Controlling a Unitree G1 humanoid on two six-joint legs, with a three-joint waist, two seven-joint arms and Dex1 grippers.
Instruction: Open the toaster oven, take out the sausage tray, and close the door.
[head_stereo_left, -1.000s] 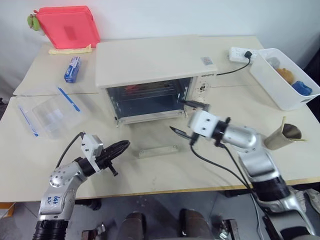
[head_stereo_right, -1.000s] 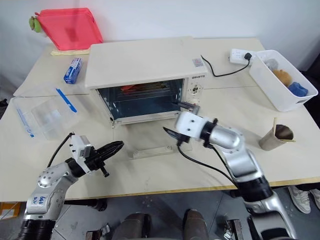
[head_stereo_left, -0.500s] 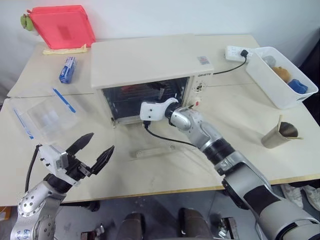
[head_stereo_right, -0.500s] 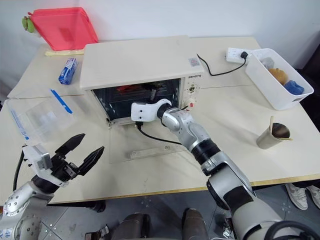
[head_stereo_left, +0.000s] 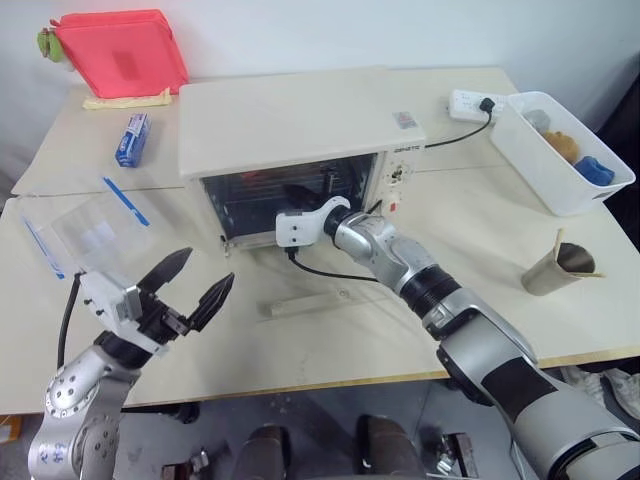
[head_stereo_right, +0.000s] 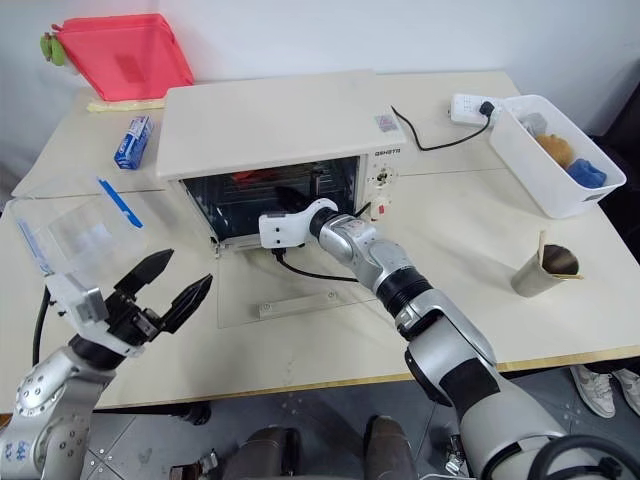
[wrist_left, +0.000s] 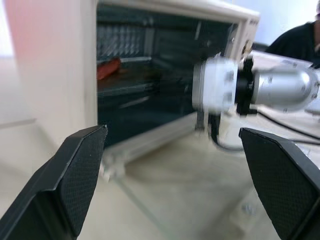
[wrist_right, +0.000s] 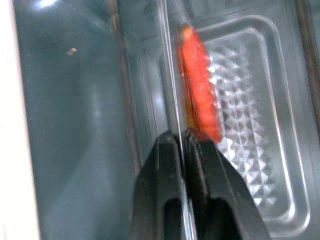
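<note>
Since 1s ago, right pincer (wrist_right: 182, 145) nipped tray (wrist_right: 250, 125) rim inside oven (head_stereo_left: 300, 125).

Toaster oven (head_stereo_left: 300, 125): big boxy cream-white unit, mid-table, flat top, front cavity facing the robot. Control panel w/ knobs + red button on the robot's right of the cavity; black cord runs from its back right corner. Door (head_stereo_right: 290, 285): fully open, glass pane lying flat on the table in front of the oven, cream bar handle at its near edge. Sausage tray (wrist_right: 250, 125): silver, ridged/dimpled metal, inside the cavity on the rack, one red sausage lying along one side.
</note>
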